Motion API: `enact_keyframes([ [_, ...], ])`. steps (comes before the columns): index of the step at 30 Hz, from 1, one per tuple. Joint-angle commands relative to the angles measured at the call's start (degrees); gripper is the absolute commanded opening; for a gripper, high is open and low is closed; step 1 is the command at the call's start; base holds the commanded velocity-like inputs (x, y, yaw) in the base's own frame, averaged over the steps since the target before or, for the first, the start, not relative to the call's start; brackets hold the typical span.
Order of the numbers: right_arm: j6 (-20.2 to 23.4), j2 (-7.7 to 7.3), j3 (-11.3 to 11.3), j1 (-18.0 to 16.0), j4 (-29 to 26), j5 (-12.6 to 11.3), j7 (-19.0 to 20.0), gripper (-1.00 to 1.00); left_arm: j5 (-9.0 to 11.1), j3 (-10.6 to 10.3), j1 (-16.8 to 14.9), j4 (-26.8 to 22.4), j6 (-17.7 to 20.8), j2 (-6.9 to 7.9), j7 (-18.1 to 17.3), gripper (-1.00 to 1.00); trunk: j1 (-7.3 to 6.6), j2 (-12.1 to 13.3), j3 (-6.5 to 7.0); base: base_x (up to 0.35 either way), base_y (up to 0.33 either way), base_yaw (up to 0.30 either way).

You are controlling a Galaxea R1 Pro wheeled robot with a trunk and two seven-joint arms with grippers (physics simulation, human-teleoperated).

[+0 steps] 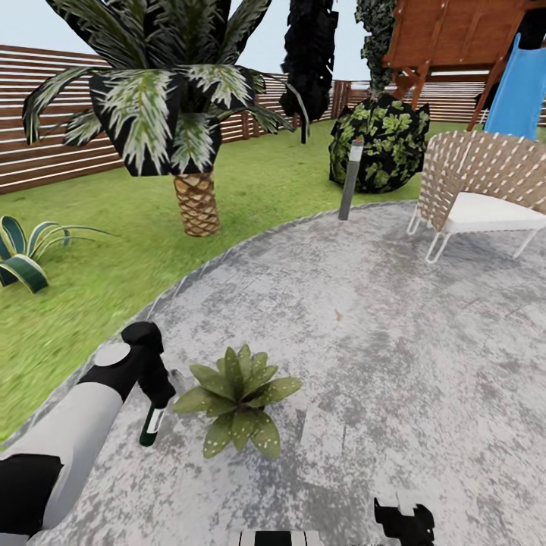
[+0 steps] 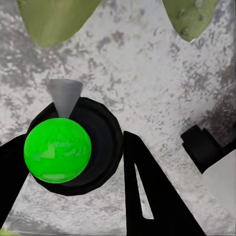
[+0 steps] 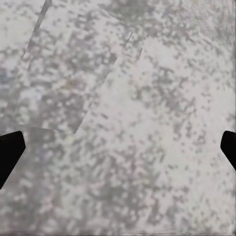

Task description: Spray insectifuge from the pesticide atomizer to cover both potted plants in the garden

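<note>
One potted plant (image 1: pixel 239 398), a low rosette of speckled green leaves, sits on the grey stone paving (image 1: pixel 364 341) near the front. My left gripper (image 1: pixel 157 394) hangs just left of it, shut on the pesticide atomizer (image 1: pixel 151 426), a dark bottle pointing down. In the left wrist view the atomizer's bright green cap (image 2: pixel 57 150) and grey nozzle (image 2: pixel 64 96) sit between the black fingers (image 2: pixel 147 196), with plant leaves (image 2: pixel 54 19) beyond. My right gripper (image 1: pixel 403 522) is low at the front, open over bare paving (image 3: pixel 118 123). The second potted plant is out of view.
A palm tree (image 1: pixel 196 201) and a striped agave (image 1: pixel 23 258) stand on the lawn (image 1: pixel 91 280) to the left. A woven chair (image 1: pixel 478 193), a lamp post (image 1: pixel 351 178) and a round bush (image 1: pixel 379 144) lie ahead right. A slat fence (image 1: pixel 45 152) rings the garden.
</note>
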Motion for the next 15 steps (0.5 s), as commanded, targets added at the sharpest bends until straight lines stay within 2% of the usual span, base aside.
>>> enact_keyframes([
  [1, -0.1, 0.01, 0.5, 0.0, 0.0, -0.4, -0.2, 1.0, -0.4, -0.1, 0.4, 0.0, -1.8, 0.36, -0.5, -1.0, -0.01, 0.0, -0.04, 0.001, 0.0, -0.222],
  [2, -0.1, 0.01, 0.5, 0.0, 0.0, -0.4, -0.2, 1.0, -0.4, 0.2, 0.8, 0.0, -3.8, 1.05, -0.5, -1.0, -0.01, 0.0, -0.04, 0.0, 0.0, -0.114],
  [3, -0.1, 0.07, 0.6, 0.0, 0.0, -0.4, -0.2, 1.0, -0.1, 0.4, 2.2, -0.1, -5.5, 2.93, -0.5, -1.0, -0.01, 0.0, -0.04, 0.0, 0.0, -0.03],
  [4, -0.1, 0.04, 0.6, 0.0, 0.0, -0.4, -0.2, 1.0, 0.0, 0.5, 2.9, -0.1, -6.0, 3.5, -0.5, -1.0, -0.01, 0.0, -0.04, 0.0, 0.0, -0.015],
  [5, -0.1, 0.01, 0.7, 0.0, 0.2, -0.2, -0.2, 1.0, 0.0, 0.6, 5.1, -0.1, -6.5, 4.81, -0.5, -1.0, -0.01, 0.0, -0.04, 0.0, 0.0, -0.003],
  [7, -0.2, -0.06, 0.7, 0.0, 0.3, -0.1, -0.2, 1.0, 0.1, 0.7, 5.9, -0.1, -6.7, 6.51, -0.5, -1.0, -0.01, 0.0, -0.04, 0.0, 0.0, -0.001],
  [8, -0.2, -0.08, 0.7, 0.0, 0.4, 0.0, -0.1, 1.0, 0.3, 0.8, 7.6, -0.5, -6.6, 6.88, -0.5, -1.0, -0.01, 0.0, -0.04, 0.0, 0.0, 0.0],
  [10, -0.2, -0.1, 0.7, 0.0, 0.4, 0.0, -0.1, 1.0, 0.3, 1.2, 7.7, -0.7, -6.5, 6.75, -0.5, -1.0, -0.01, 0.0, -0.04, 0.0, 0.0, 0.0],
  [11, -0.2, -0.11, 0.7, 0.0, 0.4, 0.0, -0.1, 1.0, 0.4, 2.6, 7.8, -0.7, -6.5, 6.72, -0.5, -1.0, -0.01, 0.0, -0.04, 0.0, 0.0, 0.0],
  [13, -0.2, -0.09, 0.7, 0.0, 0.4, 0.0, -0.1, 1.0, 0.4, 8.4, 7.8, -0.7, -6.5, 6.16, -0.5, -1.0, -0.01, 0.0, -0.04, 0.0, 0.084, 0.0],
  [15, -0.2, -0.09, 0.7, 0.0, 0.4, 0.0, -0.1, 1.0, 0.4, 9.5, 7.9, -0.3, -6.6, 5.59, -0.5, -1.0, -0.01, 0.0, -0.04, 0.072, 0.26, 0.0],
])
